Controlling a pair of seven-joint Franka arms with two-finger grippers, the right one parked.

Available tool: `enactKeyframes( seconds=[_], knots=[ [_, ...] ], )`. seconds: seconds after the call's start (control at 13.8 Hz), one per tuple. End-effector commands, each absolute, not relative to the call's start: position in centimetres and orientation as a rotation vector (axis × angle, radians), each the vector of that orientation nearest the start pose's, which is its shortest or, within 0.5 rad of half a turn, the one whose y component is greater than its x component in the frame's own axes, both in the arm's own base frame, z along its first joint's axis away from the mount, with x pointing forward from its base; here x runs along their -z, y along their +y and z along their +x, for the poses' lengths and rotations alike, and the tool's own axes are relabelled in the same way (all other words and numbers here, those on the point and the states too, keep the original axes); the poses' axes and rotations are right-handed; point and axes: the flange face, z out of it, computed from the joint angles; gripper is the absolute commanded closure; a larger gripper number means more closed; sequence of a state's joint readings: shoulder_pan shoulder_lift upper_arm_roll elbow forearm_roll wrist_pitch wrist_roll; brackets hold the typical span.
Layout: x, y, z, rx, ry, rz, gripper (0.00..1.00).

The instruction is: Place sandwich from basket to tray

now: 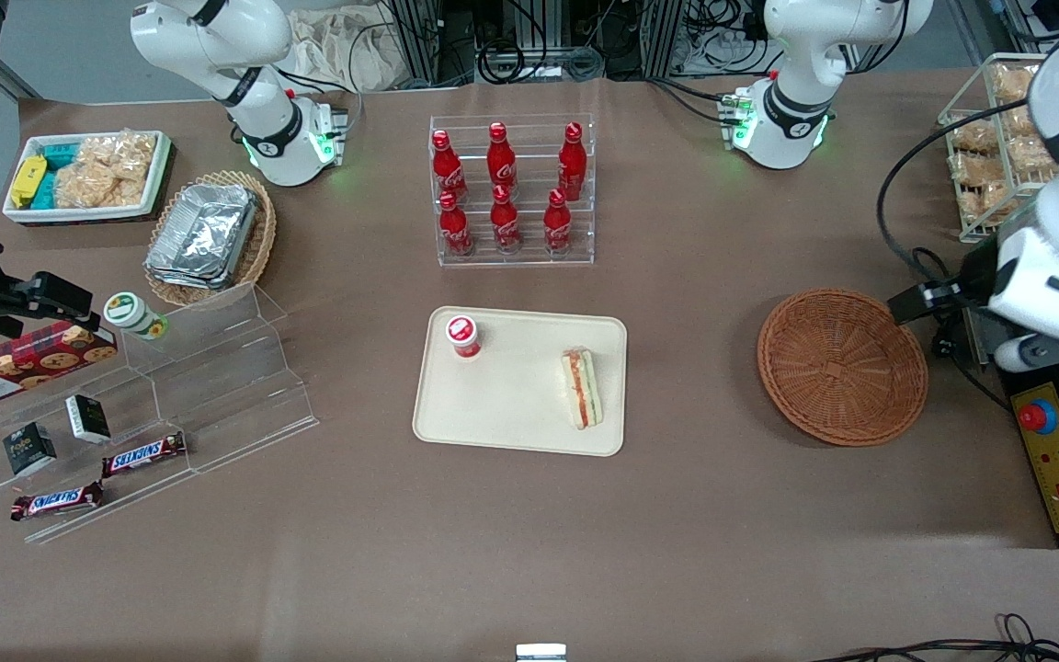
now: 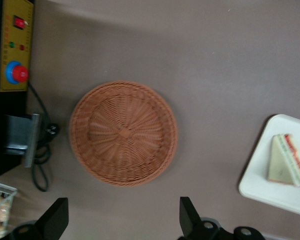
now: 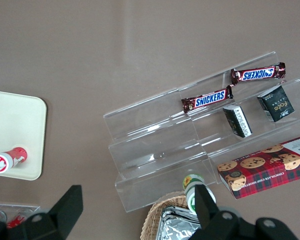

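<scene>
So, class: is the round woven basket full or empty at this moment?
Empty. The basket shows only bare weave; the sandwich lies on the tray. The open end effector hangs above the table beside the basket.

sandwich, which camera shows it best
The front view: the whole sandwich lies on the tray, filling stripes facing up. The left wrist view catches it at the frame's edge; the right wrist view shows only a tray corner. The open claw hovers above the table beside the empty basket.

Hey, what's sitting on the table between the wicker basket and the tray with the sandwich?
Nothing: only bare brown table separates the basket from the tray, seen in the front view. The open gripper is up above the basket's edge.
</scene>
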State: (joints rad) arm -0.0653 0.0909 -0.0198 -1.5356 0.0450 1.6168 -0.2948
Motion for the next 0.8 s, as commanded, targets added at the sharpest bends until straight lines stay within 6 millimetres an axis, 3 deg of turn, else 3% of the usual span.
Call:
enactKeyframes(
  seconds=[0.0,0.36,0.73],
  knots=[
    [-60.6,-2.3,54.8,0.005,-0.232,-3.106,0.00],
    [-61.8,-0.4,48.8,0.115,-0.228,-3.128,0.00],
    [-62.2,1.0,48.5,0.112,-0.185,-3.135,0.00]
  ],
)
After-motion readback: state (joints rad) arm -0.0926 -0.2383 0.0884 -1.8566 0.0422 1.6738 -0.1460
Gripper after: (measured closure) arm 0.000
